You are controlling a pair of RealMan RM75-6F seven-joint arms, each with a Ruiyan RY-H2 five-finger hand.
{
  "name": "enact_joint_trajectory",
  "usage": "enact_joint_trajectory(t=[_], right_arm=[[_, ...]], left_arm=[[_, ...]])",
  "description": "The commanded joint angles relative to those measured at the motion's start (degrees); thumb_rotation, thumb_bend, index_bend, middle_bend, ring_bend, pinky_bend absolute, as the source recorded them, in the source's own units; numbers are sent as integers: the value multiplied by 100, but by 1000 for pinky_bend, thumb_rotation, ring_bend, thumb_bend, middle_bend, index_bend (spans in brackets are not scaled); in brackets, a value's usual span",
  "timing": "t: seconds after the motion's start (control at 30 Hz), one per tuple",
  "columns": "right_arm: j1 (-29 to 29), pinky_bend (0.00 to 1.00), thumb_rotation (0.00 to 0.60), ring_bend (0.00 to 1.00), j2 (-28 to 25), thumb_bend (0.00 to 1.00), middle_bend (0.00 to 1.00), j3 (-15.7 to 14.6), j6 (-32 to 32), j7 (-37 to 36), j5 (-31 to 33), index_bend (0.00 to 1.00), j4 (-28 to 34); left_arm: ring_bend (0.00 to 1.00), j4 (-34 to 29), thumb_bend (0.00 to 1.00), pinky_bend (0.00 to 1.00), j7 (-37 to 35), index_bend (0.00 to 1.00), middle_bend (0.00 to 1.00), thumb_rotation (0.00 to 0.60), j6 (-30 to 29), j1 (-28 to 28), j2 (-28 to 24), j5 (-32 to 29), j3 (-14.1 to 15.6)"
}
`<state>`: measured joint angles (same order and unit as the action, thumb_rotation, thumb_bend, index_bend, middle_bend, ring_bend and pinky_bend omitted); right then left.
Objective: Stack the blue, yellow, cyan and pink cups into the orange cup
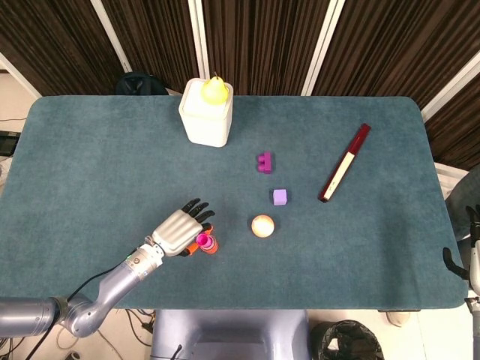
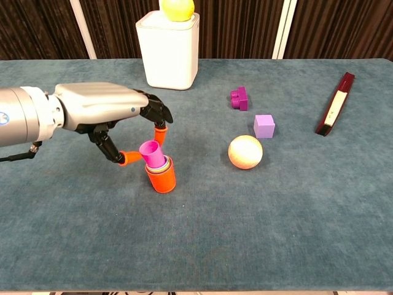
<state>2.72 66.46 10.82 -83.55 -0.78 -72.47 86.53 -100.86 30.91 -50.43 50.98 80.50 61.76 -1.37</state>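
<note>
The left hand (image 2: 107,110) is seen at the left of the chest view, and its fingers are pinched on the pink cup (image 2: 151,153). The pink cup is tilted and sits partly inside the orange cup (image 2: 161,178), which stands on the blue table (image 2: 258,233). The rims of other cups are seen nested inside the orange cup, but their colours cannot be told apart well.

To the right of the cups, a pale ball (image 2: 245,152) is found near, with bare table between. A small purple cube (image 2: 264,126) and a purple brick (image 2: 239,98) are placed further up. A white box (image 2: 168,50) with a yellow pear (image 2: 177,8) on top is set near the far edge. A dark red stick (image 2: 334,112) lies near the right edge. Much open table is left in front.

The right hand (image 1: 463,262) is seen only in part at the right edge of the head view, off the table; it cannot be told whether its fingers are apart or together.
</note>
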Motion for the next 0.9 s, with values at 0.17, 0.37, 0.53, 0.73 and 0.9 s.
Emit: enact_joint_trajectory(t=[0.17,0.37,0.53,0.73,0.9], right_arm=[[2,0,600,51,1,423,0,0,7,1,3,36,1],[-3,0,600,51,-8,424,0,4,-3,-6,1,36,14],[4,0,600,51,-27,424,0,-24,15,-41,-61,36,47],[28,0,600,51,-69,424,0,-135,0,-55,-332,36,101],[40,0,600,51,-117,424,0,-224,-14,-187,-567,36,170]], left_arm=[[0,9,303,0,163,163,114,600,56,63,-9,-50,47],[0,-102,285,0,430,110,110,600,-258,5,-140,119,78],[0,-504,285,0,383,109,110,600,-1014,-348,-549,542,90],[0,-1018,284,0,100,110,109,600,-2301,-1092,-1234,1337,259],[0,-1219,285,0,-155,120,109,600,-3208,-1745,-1857,1974,551]])
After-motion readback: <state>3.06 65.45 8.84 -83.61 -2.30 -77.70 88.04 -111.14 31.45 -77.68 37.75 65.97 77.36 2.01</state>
